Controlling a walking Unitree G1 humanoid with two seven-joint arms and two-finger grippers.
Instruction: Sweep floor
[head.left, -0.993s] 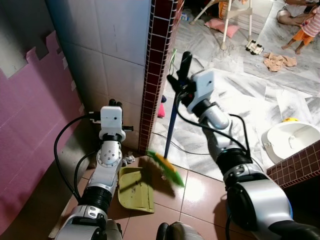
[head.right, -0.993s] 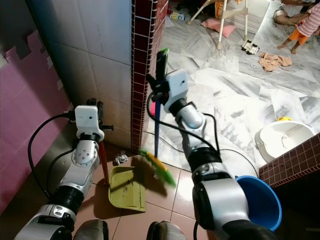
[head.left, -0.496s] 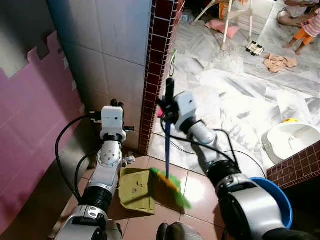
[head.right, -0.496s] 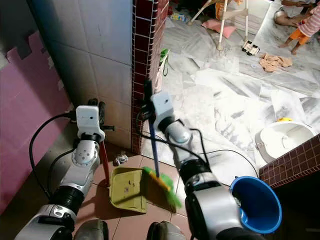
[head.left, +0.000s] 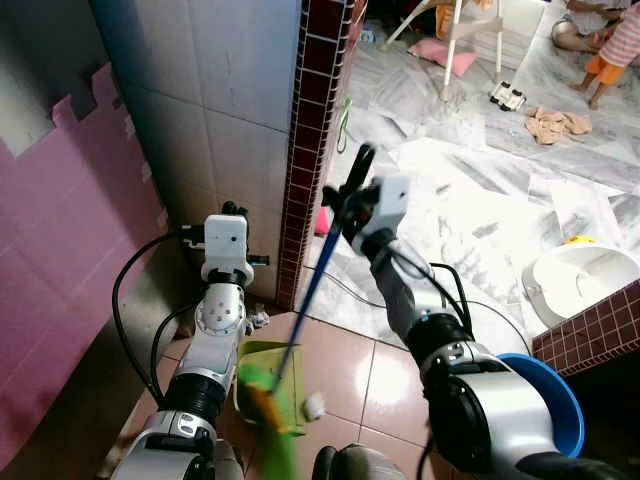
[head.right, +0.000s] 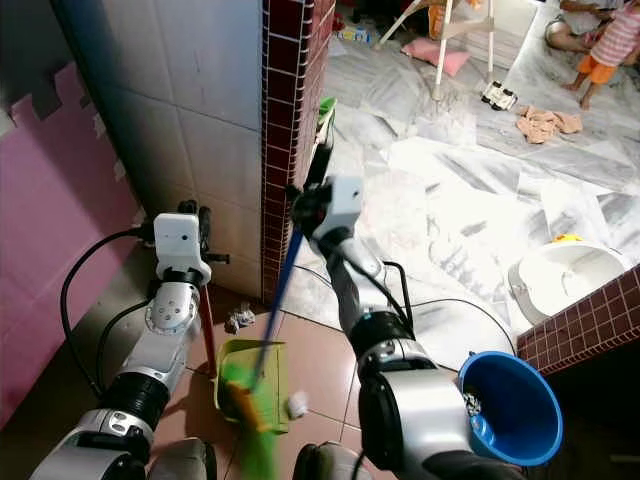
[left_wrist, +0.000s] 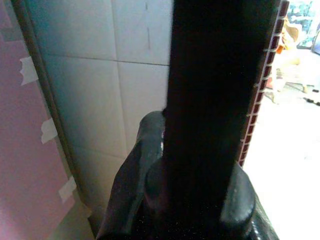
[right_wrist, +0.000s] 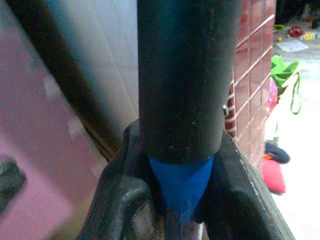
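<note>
Right hand pinches blue broom handle; green bristles over yellow-green dustpan. Left hand clamps red dustpan handle. White scrap beside pan lip. Advice: pan flat, short low strokes toward lip.

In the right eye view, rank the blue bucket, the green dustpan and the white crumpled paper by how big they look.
1. Blue bucket, largest.
2. Green dustpan, though the broom covers part of it, so its full extent is unsure.
3. White crumpled paper, clearly smallest.
</note>
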